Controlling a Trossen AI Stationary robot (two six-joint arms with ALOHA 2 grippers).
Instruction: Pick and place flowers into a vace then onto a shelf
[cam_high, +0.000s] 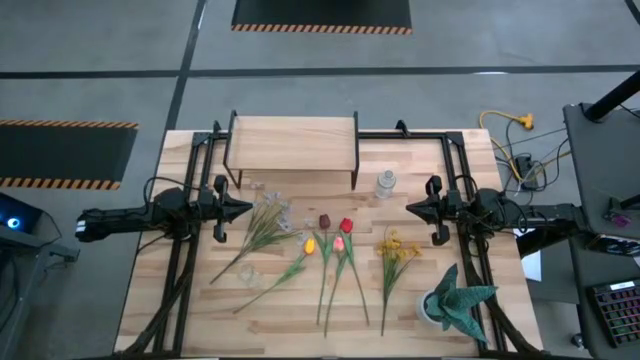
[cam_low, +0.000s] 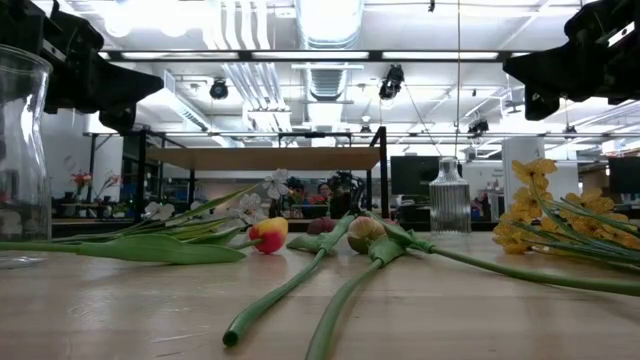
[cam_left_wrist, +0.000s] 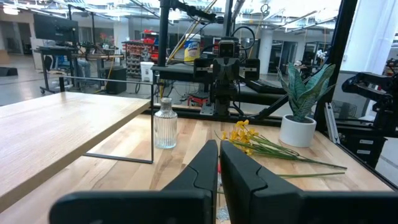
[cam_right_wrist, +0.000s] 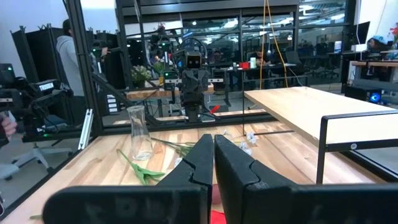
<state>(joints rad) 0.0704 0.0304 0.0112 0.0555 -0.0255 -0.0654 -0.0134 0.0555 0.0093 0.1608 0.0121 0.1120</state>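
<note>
So we see both arms apart, left gripper (cam_high: 243, 209) and right gripper (cam_high: 412, 208) pinched shut, empty, flanking open tabletop below the shelf (cam_high: 292, 140); six flowers (cam_high: 335, 245) lie there, two vases (cam_high: 385, 184).

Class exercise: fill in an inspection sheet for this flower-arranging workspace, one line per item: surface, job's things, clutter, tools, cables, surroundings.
Surface: wooden table, flowers lying loose mid-table.
Job's things: flowers flat on the table; shelf at the far edge, top bare; ribbed glass vase upright beside the shelf; clear glass vase upright near the left arm.
Clutter: potted plant at the near right corner.
Tools: left tool shut, empty, above the table; right tool shut, empty, facing it.
Cables: yellow cable off the table's right.
Surroundings: workshop; a person stands behind.
</note>
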